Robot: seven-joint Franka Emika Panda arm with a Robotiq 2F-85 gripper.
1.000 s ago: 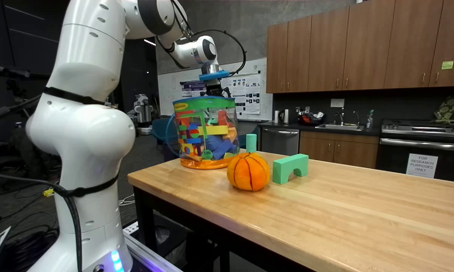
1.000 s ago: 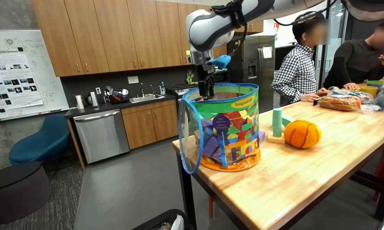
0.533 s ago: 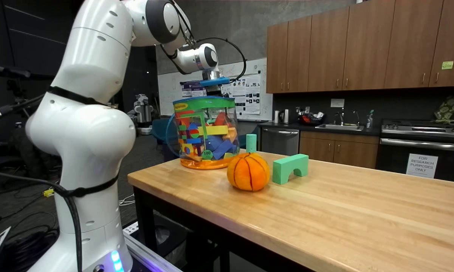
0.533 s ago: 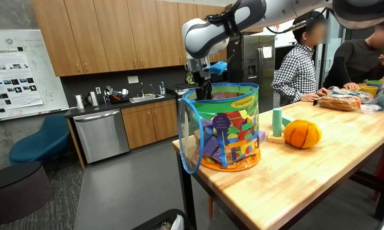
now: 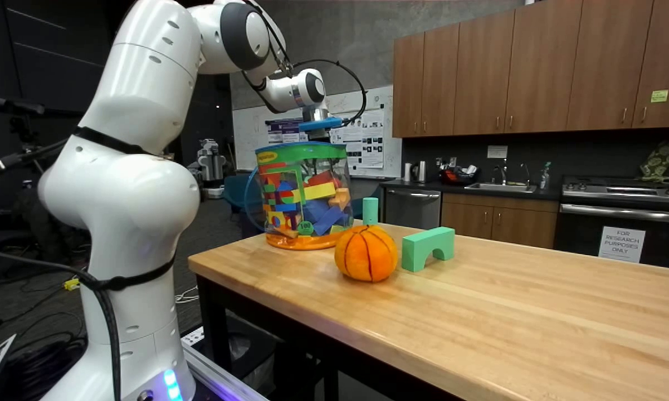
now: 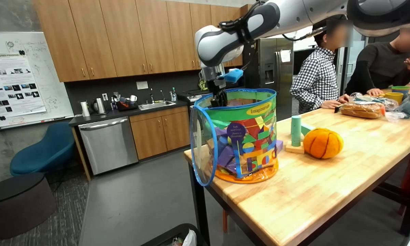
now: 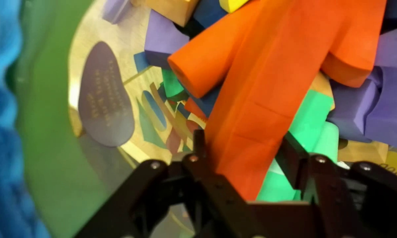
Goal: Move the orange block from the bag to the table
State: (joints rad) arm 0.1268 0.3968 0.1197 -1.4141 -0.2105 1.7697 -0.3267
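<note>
The clear bag [image 6: 222, 113] of multicoloured blocks stands upright on the wooden table [image 6: 314, 191]. My gripper [image 6: 219, 99] reaches down inside its rim; in an exterior view the bag [image 5: 306, 151] hides the fingers. In the wrist view a long orange block [image 7: 267, 92] lies slantwise among the others, its near end between the jaws. The gripper [image 7: 242, 142] has one of its fingers [image 7: 199, 143] against the block's left face and the other at its right edge, and it is still closing on the orange block. An orange cylinder [image 7: 201, 66] lies beside that block.
The bag's blue rim [image 7: 3, 115] and green wall [image 7: 49, 132] are close on the wrist view's left. Outside stand an orange ball [image 5: 366, 253], a green arch [image 5: 429, 245] and a green cylinder [image 6: 296, 131]. Bagged bread [image 6: 362, 109] and two people are farther along.
The gripper has sunk lower into the bag. In an exterior view, a red-looking piece behind the clear wall has tipped flatter; the ball and green blocks outside have stayed put.
</note>
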